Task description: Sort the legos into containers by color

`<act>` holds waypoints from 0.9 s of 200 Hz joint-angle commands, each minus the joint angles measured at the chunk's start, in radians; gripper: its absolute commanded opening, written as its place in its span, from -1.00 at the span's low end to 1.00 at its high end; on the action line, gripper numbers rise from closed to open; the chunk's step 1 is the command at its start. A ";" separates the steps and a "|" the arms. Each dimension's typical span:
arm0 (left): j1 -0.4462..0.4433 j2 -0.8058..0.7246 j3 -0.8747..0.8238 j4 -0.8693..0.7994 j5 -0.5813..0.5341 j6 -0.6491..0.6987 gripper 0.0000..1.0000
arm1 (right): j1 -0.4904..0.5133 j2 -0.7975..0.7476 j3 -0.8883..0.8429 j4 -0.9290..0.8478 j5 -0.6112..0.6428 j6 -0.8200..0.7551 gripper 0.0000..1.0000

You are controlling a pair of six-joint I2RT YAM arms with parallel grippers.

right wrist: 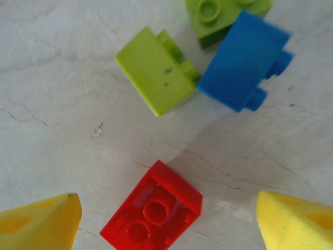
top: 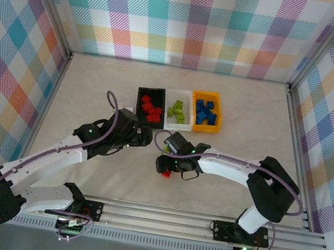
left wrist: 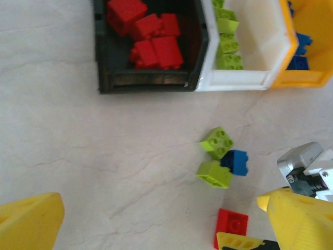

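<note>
Three containers stand side by side: a black bin (top: 142, 90) with red legos (left wrist: 150, 36), a white bin (top: 192, 94) with lime green legos (left wrist: 228, 42), and an orange-yellow bin (top: 217, 128) with blue legos (top: 205, 112). Loose on the table lie two green bricks (right wrist: 156, 70) (right wrist: 223, 15), a blue brick (right wrist: 244, 60) and a red brick (right wrist: 153, 213). The red brick lies upside down between the fingers of my open right gripper (right wrist: 168, 205), touching neither. My left gripper (left wrist: 161, 224) is open and empty, in front of the black bin.
The loose bricks (left wrist: 218, 156) lie in a tight cluster in front of the white bin, with both grippers (top: 144, 138) (top: 169, 169) close together near them. Plaid walls and metal frame rails (top: 296, 121) enclose the table.
</note>
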 commanded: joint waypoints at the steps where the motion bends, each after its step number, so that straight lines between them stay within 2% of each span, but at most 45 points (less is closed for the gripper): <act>1: 0.007 -0.043 -0.035 -0.047 -0.050 -0.021 1.00 | 0.027 0.040 0.045 -0.073 0.062 0.040 0.69; 36: 0.009 -0.061 -0.049 -0.054 -0.059 -0.019 1.00 | 0.031 0.059 0.034 -0.096 0.087 0.055 0.41; 61: 0.009 -0.059 -0.047 -0.053 -0.063 -0.014 1.00 | 0.032 0.075 0.037 -0.113 0.110 0.061 0.10; 103: 0.010 -0.051 -0.048 -0.055 -0.060 -0.013 1.00 | 0.030 0.034 0.016 -0.090 0.118 0.054 -0.24; 139: 0.010 -0.048 -0.069 -0.058 -0.071 -0.014 1.00 | 0.029 -0.050 0.039 -0.081 0.127 0.006 -0.39; 180: 0.010 -0.063 -0.118 -0.073 -0.079 -0.048 1.00 | -0.033 0.001 0.273 -0.101 0.090 -0.122 -0.42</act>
